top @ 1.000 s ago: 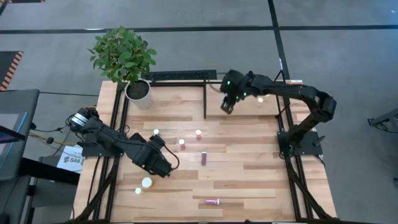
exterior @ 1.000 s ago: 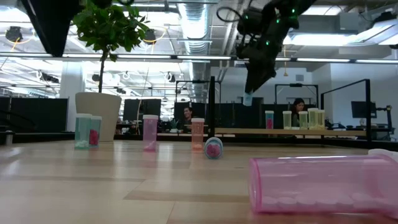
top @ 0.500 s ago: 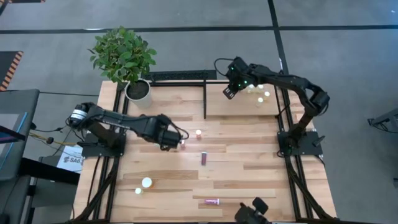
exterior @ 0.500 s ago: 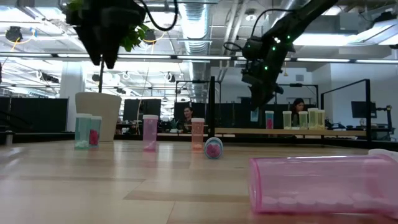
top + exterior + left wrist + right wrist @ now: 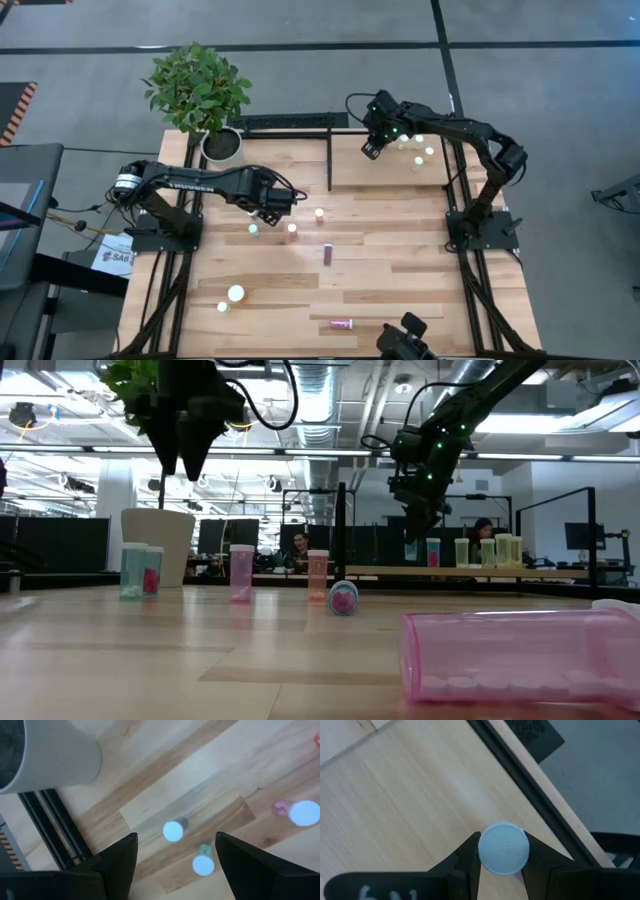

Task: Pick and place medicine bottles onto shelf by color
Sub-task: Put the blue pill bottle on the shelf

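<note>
Starting at the left: your left gripper hangs released, fingers wide, above the desk just beside the plant pot. Below it stand two capped bottles; the nearer one has a pale green body. These bottles look like small, light, stiff plastic cylinders with smooth walls, so I'd judge them easy to tip and a little slippery. Take one across the body just under the cap, coming straight down, and squeeze only gently.

Further along the desk a pink bottle and an orange one stand upright, and a magenta one lies on its side; that one will likely roll if nudged, so straddle it across its width.

At the right, your right gripper is clenched on a bottle, pinched on two sides just under its white cap. It hangs over the shelf, near the back edge, close to the bottles already standing there. Lower it level, since a narrow base topples easily.
</note>
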`<state>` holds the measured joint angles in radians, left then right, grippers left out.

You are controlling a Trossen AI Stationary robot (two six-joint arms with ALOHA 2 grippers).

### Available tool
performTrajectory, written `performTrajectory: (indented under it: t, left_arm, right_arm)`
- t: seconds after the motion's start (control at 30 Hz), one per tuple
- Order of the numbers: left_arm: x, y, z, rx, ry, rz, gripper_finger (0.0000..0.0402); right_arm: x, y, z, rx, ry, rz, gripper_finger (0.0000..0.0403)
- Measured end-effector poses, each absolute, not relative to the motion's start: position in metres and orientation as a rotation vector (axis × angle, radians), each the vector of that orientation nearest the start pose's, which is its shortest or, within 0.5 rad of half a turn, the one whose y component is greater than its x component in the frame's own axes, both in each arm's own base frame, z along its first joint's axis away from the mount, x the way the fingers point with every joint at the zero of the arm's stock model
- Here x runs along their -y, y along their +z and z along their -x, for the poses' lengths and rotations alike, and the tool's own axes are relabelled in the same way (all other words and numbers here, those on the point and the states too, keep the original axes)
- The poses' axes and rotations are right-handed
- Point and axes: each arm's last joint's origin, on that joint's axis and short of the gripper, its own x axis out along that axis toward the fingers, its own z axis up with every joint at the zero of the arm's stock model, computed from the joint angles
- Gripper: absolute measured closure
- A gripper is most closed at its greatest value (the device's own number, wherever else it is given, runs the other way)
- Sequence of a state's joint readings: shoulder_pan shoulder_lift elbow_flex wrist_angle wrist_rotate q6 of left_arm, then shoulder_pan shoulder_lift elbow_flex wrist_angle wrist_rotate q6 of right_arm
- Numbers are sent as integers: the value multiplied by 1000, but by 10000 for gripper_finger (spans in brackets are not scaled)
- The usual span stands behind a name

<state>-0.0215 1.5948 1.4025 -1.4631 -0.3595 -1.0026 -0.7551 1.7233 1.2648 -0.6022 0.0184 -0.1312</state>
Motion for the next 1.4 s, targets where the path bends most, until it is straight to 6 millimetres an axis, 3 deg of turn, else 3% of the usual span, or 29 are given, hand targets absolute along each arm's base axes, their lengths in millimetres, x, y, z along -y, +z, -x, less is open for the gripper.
performTrajectory:
  t: [0.63,1.4]
  left_arm:
    - [-11,285,-271,-1327,1004,460,148]
    - [-11,285,-272,-1313,1009,473,148]
  right_arm:
    - [239,224,-258,-1123,-465,-89,274]
    - [249,218,-250,-1129,-399,-87,274]
